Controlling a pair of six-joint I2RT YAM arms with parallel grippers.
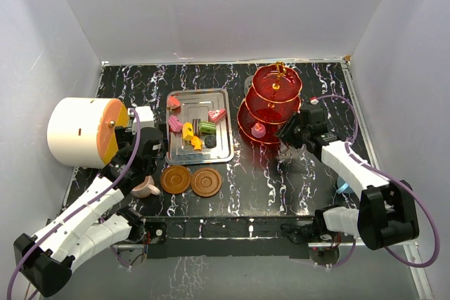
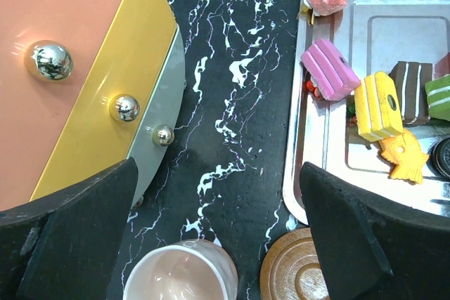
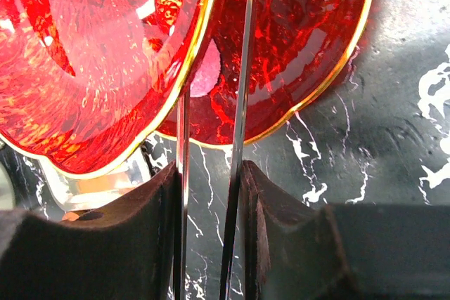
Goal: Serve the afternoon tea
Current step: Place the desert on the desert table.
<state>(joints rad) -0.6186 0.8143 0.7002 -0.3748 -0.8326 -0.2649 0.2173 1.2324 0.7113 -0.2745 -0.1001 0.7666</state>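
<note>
Top external view: one pink sweet (image 1: 259,130) sits on the stand's (image 1: 278,89) bottom tier, while the other sweets (image 1: 191,131) lie on the tray (image 1: 219,147). Stocking the stand looks to be the step in hand; the next move likely calls for carrying another sweet across, clear of the gilt rims. The right gripper (image 3: 209,166) hangs just beside the lowest tier, narrowly parted, with two thin shiny strips (image 3: 239,103) between its fingers — pinched or not, I cannot tell. The left gripper (image 2: 218,173) is spread wide and empty above the desk (image 2: 225,68), between drum (image 2: 70,33) and tray — the pink cup (image 2: 179,272) is just beneath.
</note>
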